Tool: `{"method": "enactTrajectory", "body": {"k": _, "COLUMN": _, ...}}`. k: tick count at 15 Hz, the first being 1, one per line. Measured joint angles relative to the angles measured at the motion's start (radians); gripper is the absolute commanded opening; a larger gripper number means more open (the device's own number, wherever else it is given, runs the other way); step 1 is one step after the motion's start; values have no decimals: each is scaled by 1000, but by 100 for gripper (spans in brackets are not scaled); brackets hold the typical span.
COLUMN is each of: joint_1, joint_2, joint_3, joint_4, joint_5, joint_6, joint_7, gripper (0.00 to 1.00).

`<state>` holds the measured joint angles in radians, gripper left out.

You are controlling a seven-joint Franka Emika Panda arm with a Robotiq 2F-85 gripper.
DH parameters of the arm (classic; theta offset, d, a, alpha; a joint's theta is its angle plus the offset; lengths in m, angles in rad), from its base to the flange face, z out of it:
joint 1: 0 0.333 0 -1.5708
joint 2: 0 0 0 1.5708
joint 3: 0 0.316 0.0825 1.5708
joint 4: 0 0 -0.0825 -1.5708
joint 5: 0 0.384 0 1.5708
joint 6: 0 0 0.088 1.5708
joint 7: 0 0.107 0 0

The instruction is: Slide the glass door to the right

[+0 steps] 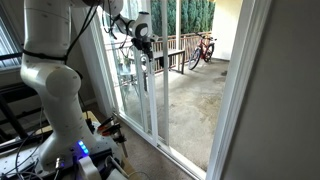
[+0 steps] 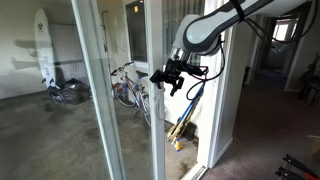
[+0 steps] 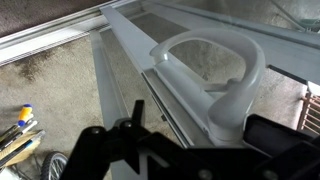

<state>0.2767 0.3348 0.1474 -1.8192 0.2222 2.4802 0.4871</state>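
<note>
White arm [image 2: 232,17] stretched horiz., gripper [image 2: 161,77] wide open nr handle [image 3: 235,105] on glass door [image 2: 158,135].

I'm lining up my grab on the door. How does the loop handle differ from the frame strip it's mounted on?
The handle is a curved loop standing off the door, while the frame strip runs straight and flat. The handle looks rounded and glossy, and the frame strip has sharp edges and a duller finish. Both are whitish and belong to the glass door.

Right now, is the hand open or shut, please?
Open: in the wrist view the hand has its fingers wide apart, the white door handle showing between them.
</note>
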Motion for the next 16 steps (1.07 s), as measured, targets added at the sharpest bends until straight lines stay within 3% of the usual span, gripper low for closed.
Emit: {"method": "enactTrajectory", "body": {"k": 16, "joint_1": -1, "joint_2": 1, "joint_3": -4, "joint_4": 22, "joint_5": 8, "joint_6": -55, "joint_7": 0, "gripper": 100}}
